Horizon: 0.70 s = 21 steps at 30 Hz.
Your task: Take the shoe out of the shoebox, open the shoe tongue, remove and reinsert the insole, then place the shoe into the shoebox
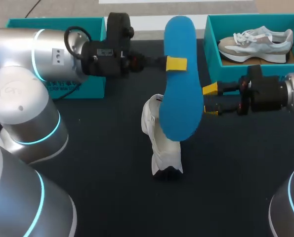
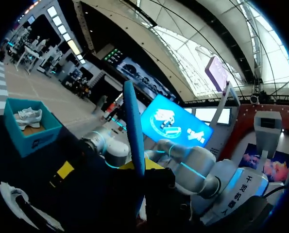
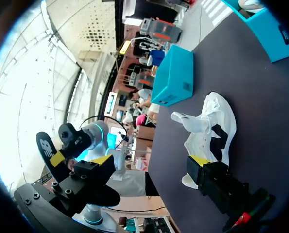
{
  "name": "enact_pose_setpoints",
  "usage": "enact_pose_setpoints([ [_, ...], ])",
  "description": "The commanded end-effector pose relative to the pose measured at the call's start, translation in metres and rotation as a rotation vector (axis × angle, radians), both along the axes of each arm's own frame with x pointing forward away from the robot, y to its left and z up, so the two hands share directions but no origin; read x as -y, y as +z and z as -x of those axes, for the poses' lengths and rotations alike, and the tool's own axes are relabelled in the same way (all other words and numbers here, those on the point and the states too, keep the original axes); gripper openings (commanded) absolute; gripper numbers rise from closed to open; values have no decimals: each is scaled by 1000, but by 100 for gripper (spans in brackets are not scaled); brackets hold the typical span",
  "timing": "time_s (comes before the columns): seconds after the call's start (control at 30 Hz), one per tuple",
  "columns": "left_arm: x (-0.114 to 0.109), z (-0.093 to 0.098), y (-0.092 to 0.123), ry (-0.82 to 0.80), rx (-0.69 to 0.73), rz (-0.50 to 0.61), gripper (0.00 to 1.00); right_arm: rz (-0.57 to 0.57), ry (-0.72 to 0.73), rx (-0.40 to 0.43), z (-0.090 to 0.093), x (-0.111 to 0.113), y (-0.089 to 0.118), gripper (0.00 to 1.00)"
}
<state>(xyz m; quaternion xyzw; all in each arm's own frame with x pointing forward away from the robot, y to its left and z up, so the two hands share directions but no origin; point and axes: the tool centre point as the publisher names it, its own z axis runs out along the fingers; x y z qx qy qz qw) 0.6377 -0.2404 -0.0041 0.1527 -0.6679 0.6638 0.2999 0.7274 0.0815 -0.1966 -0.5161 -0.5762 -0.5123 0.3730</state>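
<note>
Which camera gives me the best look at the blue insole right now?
The head view: the insole shows its whole blue face, pinched by the left gripper. The left wrist view sees it only edge-on, a thin blue strip. The right wrist view catches the insole's dark top face, with the brand logo.

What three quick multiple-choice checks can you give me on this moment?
1. Where is the insole? A on the table; B in the left gripper; C in the box.
2. How many shoes show? A one; B three; C two.
3. The right gripper is: A open; B shut on the insole; C shut on a shoe.
Answers: 1 B, it clamps the blue insole above the table. 2 C, a loose shoe on the table, a boxed shoe. 3 A, its tips stand apart, gripping nothing.
</note>
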Motion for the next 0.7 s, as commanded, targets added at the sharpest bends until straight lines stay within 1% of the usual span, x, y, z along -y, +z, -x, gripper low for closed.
enact_pose_setpoints([
  [0.03, -20, -6, -9, -3, 391, 11, 0, 1, -2, -1, 0, -2, 0, 100],
  [0.1, -22, -12, -12, 62, 520, 49, 0, 1, -2, -1, 0, -2, 0, 100],
  [0.2, -27, -17, -13, 112, 718, 63, 0, 1, -2, -1, 0, -2, 0, 100],
  [0.23, -28, -18, -13, 137, 752, 54, 0, 1, -2, -1, 0, -2, 0, 100],
  [0.3, -31, -22, -13, 175, 945, 82, 0, 1, -2, -1, 0, -2, 0, 100],
  [0.37, -34, -26, -16, 164, 1167, 119, 0, 1, -2, -1, 0, -2, 0, 100],
  [0.4, -36, -26, -17, 193, 1193, 126, 0, 1, -2, -1, 0, -2, 0, 100],
  [0.47, -39, -29, -22, 179, 1345, 173, 0, 1, -2, -1, 0, -2, 0, 100],
  [0.5, -41, -29, -22, 200, 1370, 187, 0, 1, -2, -1, 0, -2, 0, 100],
  [0.53, -42, -29, -23, 179, 1439, 218, 0, 1, -2, -1, 0, -2, 0, 100],
  [0.6, -44, -29, -24, 177, 1513, 257, 0, 1, -2, -1, 0, -2, 0, 100],
  [0.7, -48, -37, -29, 155, 1625, 305, 0, 1, -2, -1, 0, -2, 0, 100],
])
